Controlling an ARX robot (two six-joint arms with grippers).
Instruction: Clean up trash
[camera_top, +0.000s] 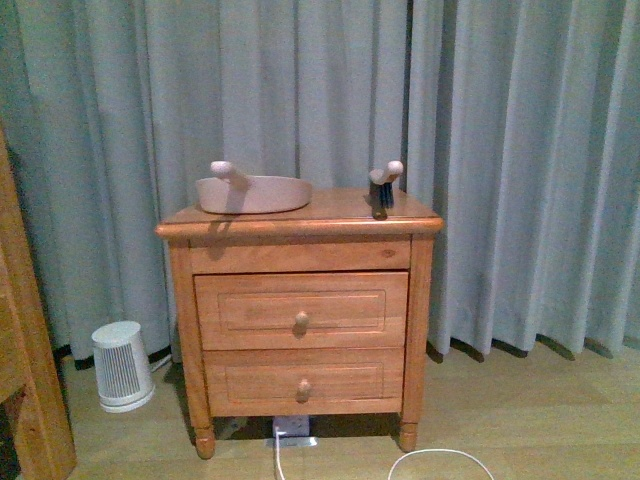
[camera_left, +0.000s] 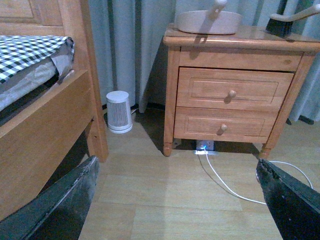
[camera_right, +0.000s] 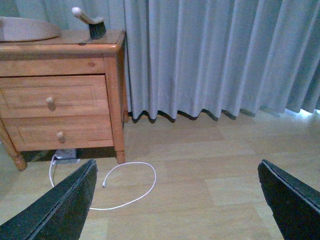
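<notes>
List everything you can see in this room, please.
nightstand: one, orange-brown wood, against the curtains
dustpan: one, pinkish-beige, nightstand top, left
brush: one, pale handle, dark bristles, nightstand top, right
heater: one, white, floor left of nightstand
cable: one, white, looped on floor
curtains: grey, behind nightstand
bed: one, wood frame, checked sheet, left of heater
floor: pale wood
left gripper: one, black, open
right gripper: one, black, open

On the nightstand (camera_top: 335, 209), dustpan (camera_top: 255, 194) lies left, brush (camera_top: 382, 190) right; heater (camera_top: 122, 365) stands left below
</notes>
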